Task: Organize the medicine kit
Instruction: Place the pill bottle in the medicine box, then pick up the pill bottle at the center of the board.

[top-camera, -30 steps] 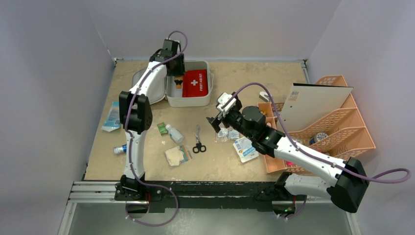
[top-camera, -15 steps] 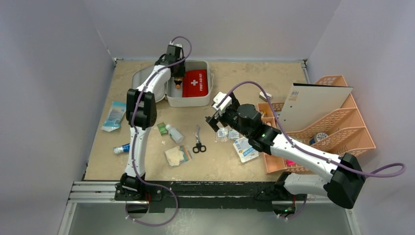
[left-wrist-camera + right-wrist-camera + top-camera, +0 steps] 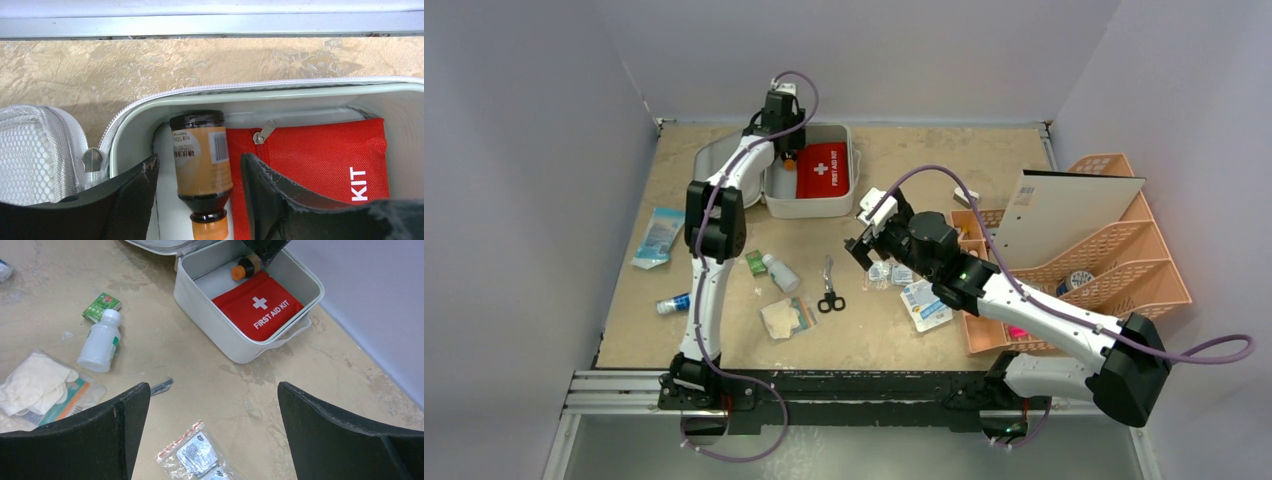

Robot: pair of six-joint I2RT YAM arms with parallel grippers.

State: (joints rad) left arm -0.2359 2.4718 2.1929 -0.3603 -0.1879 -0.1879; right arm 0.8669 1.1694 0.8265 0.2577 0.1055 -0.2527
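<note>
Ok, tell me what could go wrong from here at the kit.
The left gripper has its jaws open astride the brown bottle lying in the medicine kit; pulling out askew might drag it along.
The bottle lies on its side beside the red pouch, so it may roll.
A finger could snag the pouch's zip pull close by.

Tan, rough-textured tabletop [image 3: 924, 160]. Carried the open medicine kit [image 3: 809, 210] at far centre and a peach organizer [image 3: 1159, 270] at right. Bore, loose around them, scissors [image 3: 829, 290], white bottle [image 3: 780, 272], green box [image 3: 755, 262], glove packet [image 3: 786, 318], blue pouch [image 3: 656, 237] and blister packs [image 3: 890, 272].
</note>
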